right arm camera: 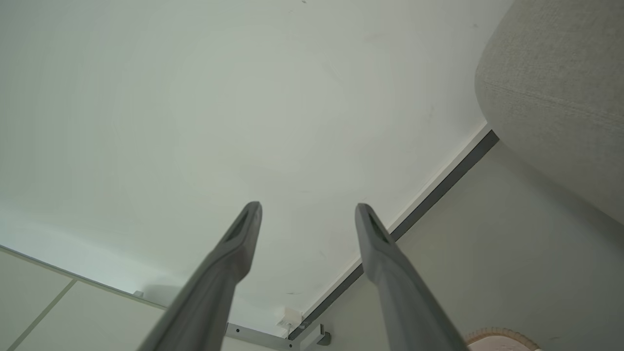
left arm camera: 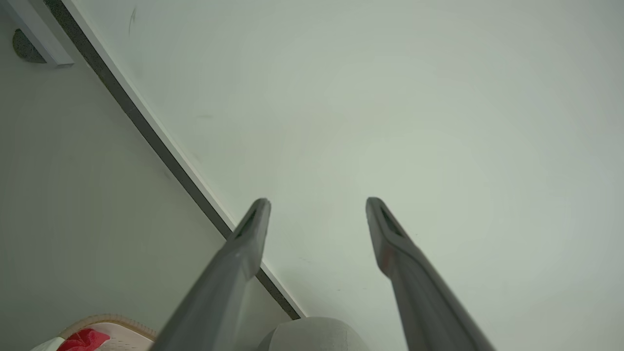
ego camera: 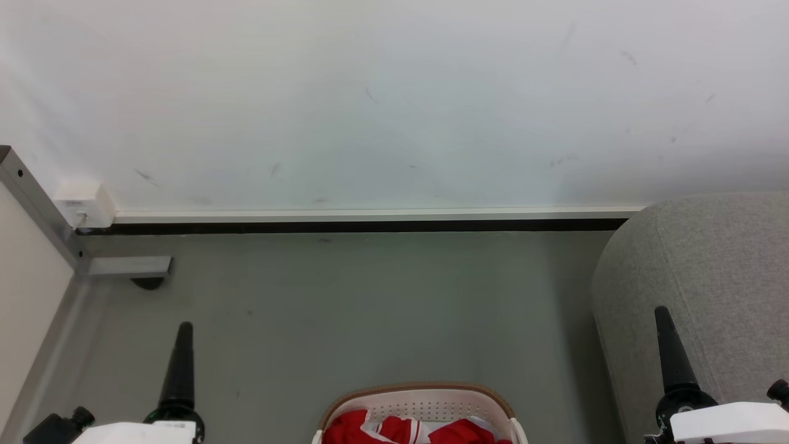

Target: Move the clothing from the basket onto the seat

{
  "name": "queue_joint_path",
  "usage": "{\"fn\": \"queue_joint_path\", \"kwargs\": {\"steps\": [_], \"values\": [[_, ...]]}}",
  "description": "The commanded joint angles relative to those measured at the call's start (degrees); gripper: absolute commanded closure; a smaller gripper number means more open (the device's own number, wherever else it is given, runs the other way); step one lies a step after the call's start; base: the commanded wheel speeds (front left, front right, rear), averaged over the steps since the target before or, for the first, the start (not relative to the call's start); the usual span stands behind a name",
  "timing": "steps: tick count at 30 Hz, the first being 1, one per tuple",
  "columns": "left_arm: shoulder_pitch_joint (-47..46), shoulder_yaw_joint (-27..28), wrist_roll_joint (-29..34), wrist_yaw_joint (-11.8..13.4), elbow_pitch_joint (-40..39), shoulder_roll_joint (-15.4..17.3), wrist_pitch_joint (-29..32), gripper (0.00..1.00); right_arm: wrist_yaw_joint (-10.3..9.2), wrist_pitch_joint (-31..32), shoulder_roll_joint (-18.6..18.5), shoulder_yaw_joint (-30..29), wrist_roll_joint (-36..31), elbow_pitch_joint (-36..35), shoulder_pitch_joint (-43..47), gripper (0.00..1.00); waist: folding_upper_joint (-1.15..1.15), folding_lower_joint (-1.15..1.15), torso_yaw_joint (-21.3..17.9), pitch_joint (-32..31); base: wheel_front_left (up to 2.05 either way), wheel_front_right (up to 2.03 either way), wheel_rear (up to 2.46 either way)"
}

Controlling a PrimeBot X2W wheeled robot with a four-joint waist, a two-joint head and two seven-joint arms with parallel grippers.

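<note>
The white perforated basket (ego camera: 425, 404) with a brown rim sits on the floor at the bottom middle of the head view, holding red clothing (ego camera: 400, 430) with white stripes. The grey seat (ego camera: 709, 277) stands to its right, against the wall. My left gripper (ego camera: 183, 330) points up at the lower left, and my right gripper (ego camera: 662, 314) rises at the lower right, in front of the seat. In the wrist views both the left gripper (left arm camera: 317, 204) and the right gripper (right arm camera: 307, 209) are open with nothing between the fingers. A corner of the basket (left arm camera: 112, 326) and red cloth (left arm camera: 83, 339) shows at the left wrist view's bottom.
A white wall (ego camera: 394, 98) with a dark baseboard (ego camera: 370, 226) runs across ahead. A metal-framed panel (ego camera: 37, 209) with a foot (ego camera: 132, 268) and a small white box (ego camera: 86, 202) stand at the left. Grey floor (ego camera: 370, 308) lies between basket and wall.
</note>
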Motion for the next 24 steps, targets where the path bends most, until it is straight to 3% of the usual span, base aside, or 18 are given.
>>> {"fn": "queue_joint_path", "kwargs": {"steps": [1,24], "values": [[-0.3,0.0,2.3,0.2,-1.2,0.5,-0.5,0.00,-0.03,-0.5,-0.8,0.4,-2.3,-1.2,-1.4,0.00,0.00,0.00,0.0,0.0,0.00,0.00,0.00],[2.0,-2.7,30.2,1.9,-2.5,0.8,-4.9,0.00,-0.05,-4.8,-1.4,5.7,-30.7,1.3,-1.6,0.00,0.00,0.00,-0.8,-0.5,0.00,0.00,0.00]]}}
